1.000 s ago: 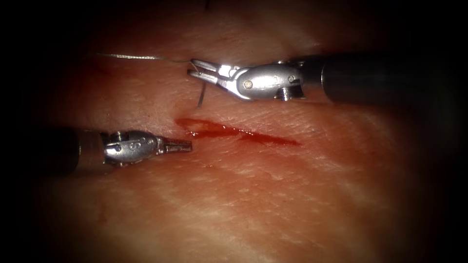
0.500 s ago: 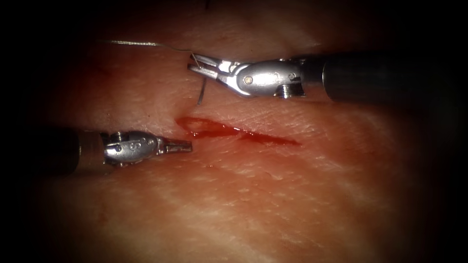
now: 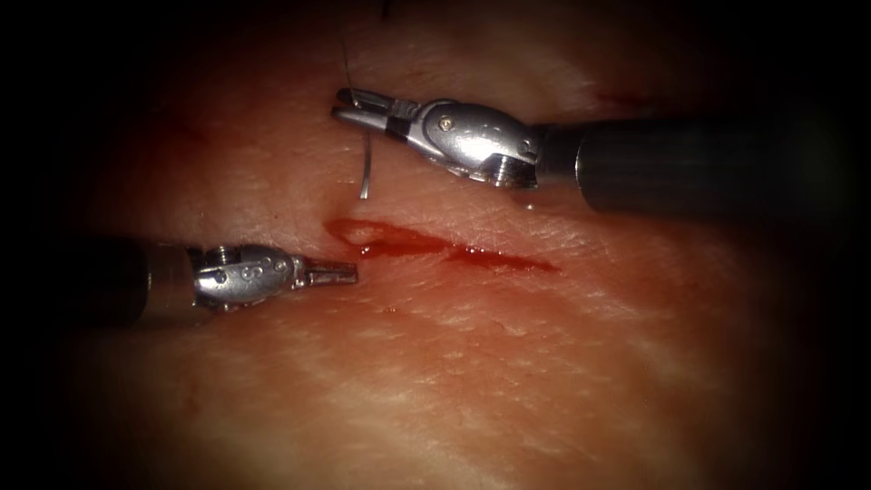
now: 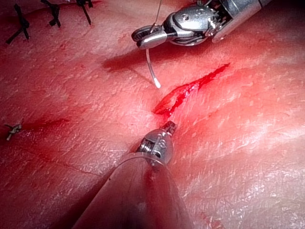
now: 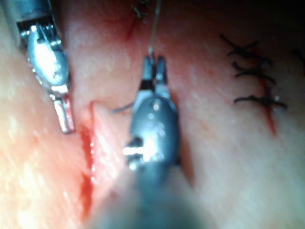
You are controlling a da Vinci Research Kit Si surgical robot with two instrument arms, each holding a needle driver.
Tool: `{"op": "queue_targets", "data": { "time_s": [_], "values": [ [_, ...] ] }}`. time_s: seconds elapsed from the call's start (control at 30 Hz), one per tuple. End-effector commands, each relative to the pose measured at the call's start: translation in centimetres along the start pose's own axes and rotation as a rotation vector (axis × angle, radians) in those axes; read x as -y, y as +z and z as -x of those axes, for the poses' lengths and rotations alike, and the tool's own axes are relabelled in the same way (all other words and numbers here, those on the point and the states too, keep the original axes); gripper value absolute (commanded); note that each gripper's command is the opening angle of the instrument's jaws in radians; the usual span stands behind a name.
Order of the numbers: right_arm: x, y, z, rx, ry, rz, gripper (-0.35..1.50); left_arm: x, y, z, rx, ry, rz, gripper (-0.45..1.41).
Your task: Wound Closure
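Note:
The cut (image 3: 445, 247) runs across the tissue (image 3: 472, 363) with red fluid along it. My right tool (image 3: 349, 102) is shut on the curved needle (image 3: 366, 168) near its thread end. The needle hangs free above the tissue, its tip just beyond the cut's left end. Thread (image 3: 343, 50) leads upward from the jaws. My left tool (image 3: 343, 269) rests shut and holds nothing, close to the cut's left end on the near side. The left wrist view has the needle (image 4: 151, 71) under the right tool (image 4: 151, 39), with the left tool (image 4: 167, 127) at the cut (image 4: 190, 88).
Finished dark stitches (image 4: 52, 14) and a small knot (image 4: 13, 128) sit on the tissue away from this cut; the stitches (image 5: 252, 71) also appear in the right wrist view. Both shafts lie low over the tissue.
The right tool has shifted left and slightly up and turned its wrist, carrying the needle along. The thread that trailed to the left now runs upward. The left tool stayed still.

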Motion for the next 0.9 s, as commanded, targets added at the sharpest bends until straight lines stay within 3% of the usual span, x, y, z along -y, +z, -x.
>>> {"op": "queue_targets", "data": {
  "time_s": [0.03,0.57,0.9],
  "values": [
    [0.03,0.08,0.05,0.004,0.021,-0.006,-0.35,-0.03,0.08,0.04,0.0,-0.001,0.003,-0.44],
    [0.19,0.08,0.16,0.062,0.258,-0.03,-0.35,-0.03,0.08,0.05,0.002,-0.001,0.006,-0.44],
    [0.3,0.06,0.22,0.075,0.522,-0.059,-0.35,-0.03,0.07,0.05,0.002,0.0,0.006,-0.44]
  ]
}}
